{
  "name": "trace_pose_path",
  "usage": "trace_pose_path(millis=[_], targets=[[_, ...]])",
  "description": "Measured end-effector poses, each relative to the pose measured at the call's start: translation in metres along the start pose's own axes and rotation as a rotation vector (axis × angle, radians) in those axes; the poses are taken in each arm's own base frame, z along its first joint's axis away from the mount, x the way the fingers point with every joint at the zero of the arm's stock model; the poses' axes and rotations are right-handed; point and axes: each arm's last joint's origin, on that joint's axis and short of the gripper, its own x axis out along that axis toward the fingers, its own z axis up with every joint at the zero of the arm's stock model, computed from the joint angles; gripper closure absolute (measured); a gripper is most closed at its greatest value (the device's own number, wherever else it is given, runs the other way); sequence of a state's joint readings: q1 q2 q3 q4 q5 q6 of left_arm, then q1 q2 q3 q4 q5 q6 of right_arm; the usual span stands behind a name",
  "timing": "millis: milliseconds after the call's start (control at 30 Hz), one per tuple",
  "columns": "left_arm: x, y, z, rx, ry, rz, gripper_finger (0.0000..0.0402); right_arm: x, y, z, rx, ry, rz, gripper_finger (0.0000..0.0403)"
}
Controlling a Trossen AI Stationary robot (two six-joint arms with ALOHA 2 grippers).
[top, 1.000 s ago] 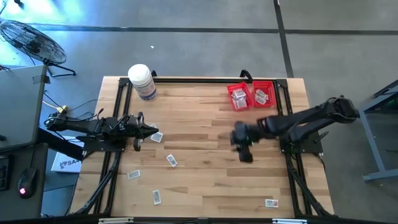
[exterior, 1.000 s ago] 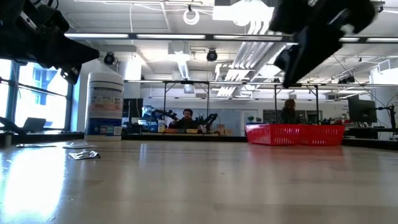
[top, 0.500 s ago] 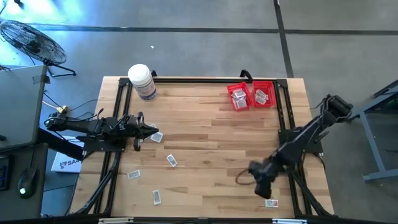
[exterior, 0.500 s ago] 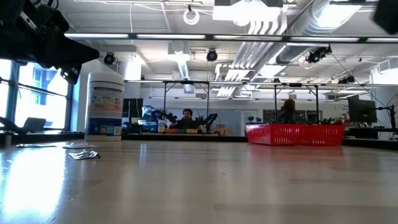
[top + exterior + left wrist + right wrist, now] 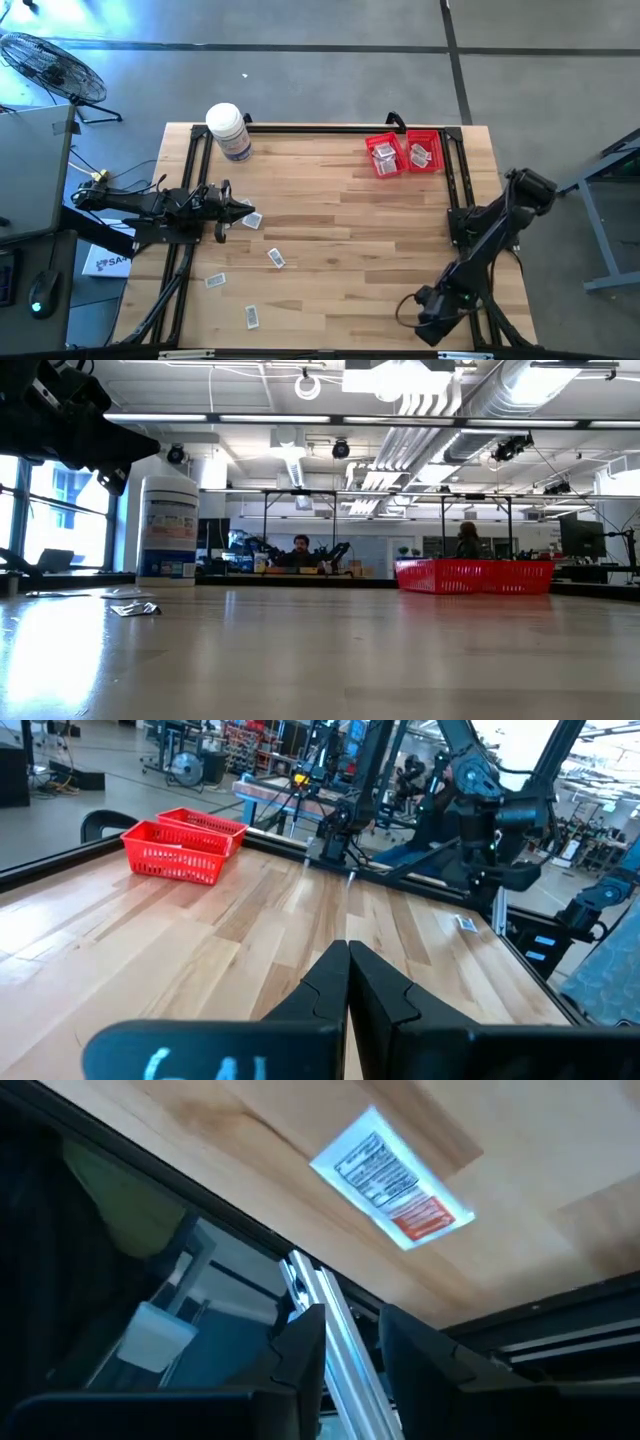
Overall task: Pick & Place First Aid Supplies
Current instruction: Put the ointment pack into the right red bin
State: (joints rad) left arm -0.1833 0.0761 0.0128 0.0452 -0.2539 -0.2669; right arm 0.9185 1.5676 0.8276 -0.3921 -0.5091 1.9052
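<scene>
At the near right corner of the surface (image 5: pixel 340 230), one first aid packet (image 5: pixel 392 1178) lies flat, white with a red patch, just inside the edge. Only the wrist views show it; from above, the right arm covers that spot.

- Right end effector (image 5: pixel 432 325) hangs over that corner, right at the near edge. Its fingers (image 5: pixel 300 1350) are released: slightly apart, nothing between them, off the packet. Beyond the packet the wood ends at a metal frame rail (image 5: pixel 320 1295), so there is little room on that side.
- Loose packets (image 5: pixel 276 258) lie scattered over the left half: at least five in all, two close together beside the left end effector and one near the near edge. The low view catches about three of them (image 5: pixel 135 608), at its left.
- Left end effector (image 5: pixel 240 208) sits near the left edge, fingers clenched together on nothing (image 5: pixel 347 970).
- The middle of the surface is bare wood, wide open between the two arms.
- Two red baskets (image 5: pixel 385 157) stand side by side at the far right corner, packets inside; the low view shows them (image 5: pixel 475 575) only as one red wall.
- Bottle (image 5: pixel 228 130) is upright near the far left corner.
- The low view shows the room behind, with two people (image 5: pixel 300 545) well back.
</scene>
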Motion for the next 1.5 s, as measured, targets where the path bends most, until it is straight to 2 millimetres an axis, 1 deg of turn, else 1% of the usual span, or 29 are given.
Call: trace_pose_path(millis=[233, 400, 500, 633, 767, 900, 1100, 1167, 1267, 1367, 1433, 1500], targets=[[0.000, 0.000, 0.000, 0.000, 0.000, 0.000, 0.0401, 0.024, 0.001, 0.010, 0.038, 0.075, -0.070, 0.0311], [0.000, 0.000, 0.000, 0.000, 0.000, 0.000, 0.0401, 0.031, 0.002, 0.022, 0.028, 0.042, -0.085, 0.0311], [0.000, 0.000, 0.000, 0.000, 0.000, 0.000, 0.0401, 0.034, 0.001, 0.026, 0.006, 0.040, -0.099, 0.0311], [0.000, 0.000, 0.000, 0.000, 0.000, 0.000, 0.0401, 0.033, 0.003, 0.031, -0.026, 0.018, -0.085, 0.0311], [0.000, 0.000, 0.000, 0.000, 0.000, 0.000, 0.0401, 0.025, 0.010, 0.046, -0.070, -0.031, -0.018, 0.0311], [0.000, 0.000, 0.000, 0.000, 0.000, 0.000, 0.0401, 0.011, 0.019, 0.067, -0.171, -0.117, 0.062, 0.0315], [0.000, 0.000, 0.000, 0.000, 0.000, 0.000, 0.0401, -0.020, 0.031, 0.113, -0.384, -0.365, 0.162, 0.0320], [0.000, 0.000, 0.000, 0.000, 0.000, 0.000, 0.0401, -0.030, 0.034, 0.123, -0.446, -0.454, 0.169, 0.0320], [0.000, 0.000, 0.000, 0.000, 0.000, 0.000, 0.0401, -0.041, 0.040, 0.127, -0.578, -0.539, 0.142, 0.0320], [0.000, 0.000, 0.000, 0.000, 0.000, 0.001, 0.0401, -0.050, 0.051, 0.120, -0.752, -0.632, 0.120, 0.0320], [0.000, 0.000, 0.000, 0.000, 0.000, 0.001, 0.0401, -0.052, 0.055, 0.117, -0.837, -0.690, 0.086, 0.0320], [0.000, 0.000, 0.000, 0.000, 0.000, 0.001, 0.0401, -0.051, 0.055, 0.116, -0.877, -0.730, 0.043, 0.0320]])
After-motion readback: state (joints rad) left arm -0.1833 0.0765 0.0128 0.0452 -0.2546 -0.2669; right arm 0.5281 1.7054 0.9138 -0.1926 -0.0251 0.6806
